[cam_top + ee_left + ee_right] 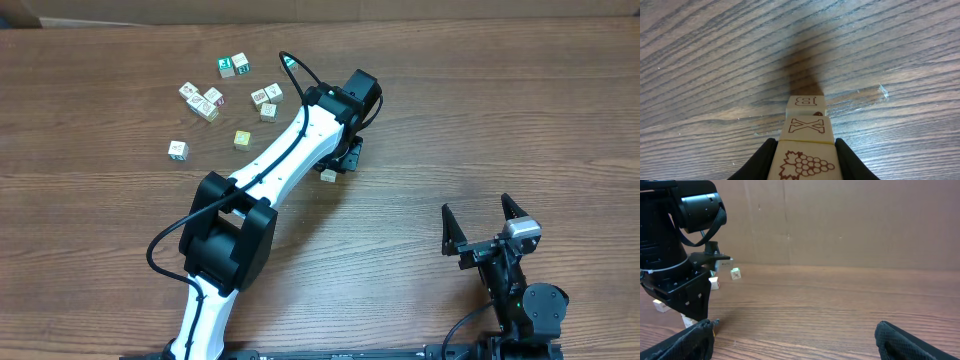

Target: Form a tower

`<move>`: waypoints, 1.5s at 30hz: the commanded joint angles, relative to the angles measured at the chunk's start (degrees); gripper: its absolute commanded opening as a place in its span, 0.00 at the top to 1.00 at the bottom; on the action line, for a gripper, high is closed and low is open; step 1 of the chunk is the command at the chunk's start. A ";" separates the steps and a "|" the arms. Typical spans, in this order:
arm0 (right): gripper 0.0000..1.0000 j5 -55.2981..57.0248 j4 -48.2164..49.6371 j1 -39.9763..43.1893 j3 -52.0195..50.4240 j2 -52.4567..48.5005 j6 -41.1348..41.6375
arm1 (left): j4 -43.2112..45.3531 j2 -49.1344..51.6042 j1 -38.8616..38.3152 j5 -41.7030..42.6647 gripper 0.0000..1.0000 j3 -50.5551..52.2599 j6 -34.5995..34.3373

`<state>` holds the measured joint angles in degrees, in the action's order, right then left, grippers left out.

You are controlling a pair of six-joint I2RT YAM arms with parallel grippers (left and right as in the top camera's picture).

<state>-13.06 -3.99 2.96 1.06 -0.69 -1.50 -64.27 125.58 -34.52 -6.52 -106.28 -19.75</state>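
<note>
Tower (806,131), mostly hidden overhead, shows at wrist gripped by left hand (805,160); right hand (477,213) open.

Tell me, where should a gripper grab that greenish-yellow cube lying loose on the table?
Probably by two opposite side faces of the greenish-yellow cube, coming straight down from above. It lies flat on the table, with the nearest cube standing apart, so fingers fit either side.
</note>
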 commanded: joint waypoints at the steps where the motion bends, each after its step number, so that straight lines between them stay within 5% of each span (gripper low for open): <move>1: 0.00 0.55 0.26 -0.22 -0.59 0.52 0.13 | 0.35 -0.74 -0.35 -1.14 0.72 -0.96 -1.27; 27: 0.00 0.55 0.26 -0.22 -0.59 0.52 0.13 | 0.44 -0.33 -0.55 -1.14 0.67 -0.68 -2.10; 35: 0.00 0.55 0.26 -0.22 -0.61 0.52 0.13 | 0.44 -0.28 -0.55 -1.14 0.53 -0.68 -2.10; 45: 0.00 0.55 0.26 -0.22 -0.59 0.52 0.13 | 0.09 -0.35 -0.46 -1.09 0.60 -0.76 -1.86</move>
<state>-13.06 -4.01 2.94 1.06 -0.69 -1.50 -64.12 125.60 -34.52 -6.72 -106.28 -21.02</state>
